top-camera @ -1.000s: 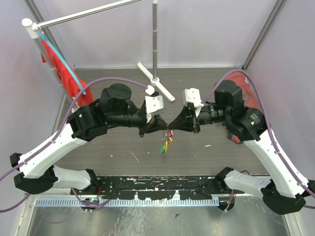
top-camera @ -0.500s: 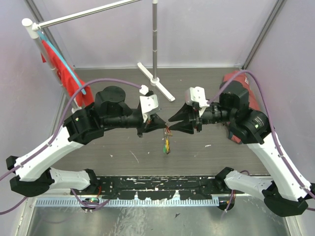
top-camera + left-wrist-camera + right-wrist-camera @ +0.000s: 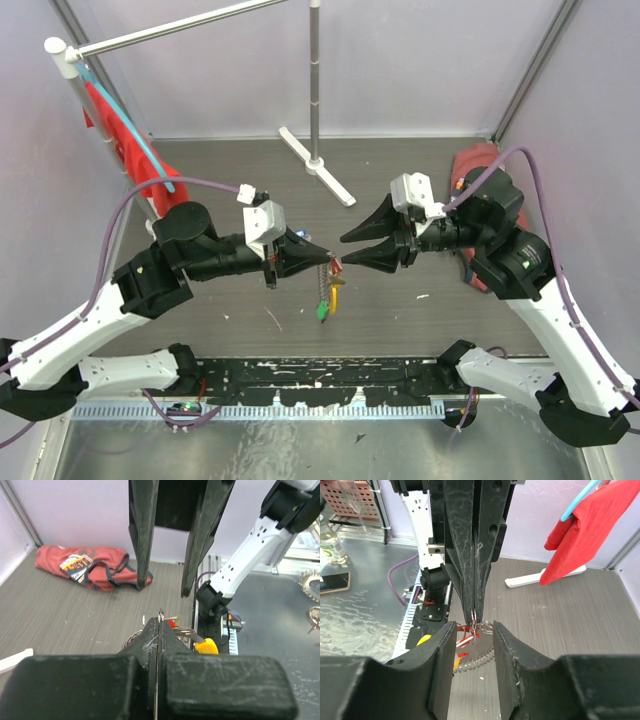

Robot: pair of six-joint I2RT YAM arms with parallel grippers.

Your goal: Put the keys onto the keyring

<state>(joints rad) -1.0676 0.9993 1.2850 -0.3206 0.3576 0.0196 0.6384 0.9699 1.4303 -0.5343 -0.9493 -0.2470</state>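
Hanging above the dark wood-grain tabletop (image 3: 420, 330), the thin silvery beaded-chain keyring (image 3: 333, 288) with yellow and green tags is clamped in the left tool (image 3: 325, 259); the right tool (image 3: 345, 252) is spread apart just beside it.

A red cloth (image 3: 118, 145) hangs on a rail (image 3: 160, 33) at the left. A metal pole (image 3: 315, 80) stands on a white foot (image 3: 322, 174). A red bag (image 3: 82, 569) lies at the right.

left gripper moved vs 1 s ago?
Yes. The left gripper rose slightly and turned, fingers shut on the keyring.
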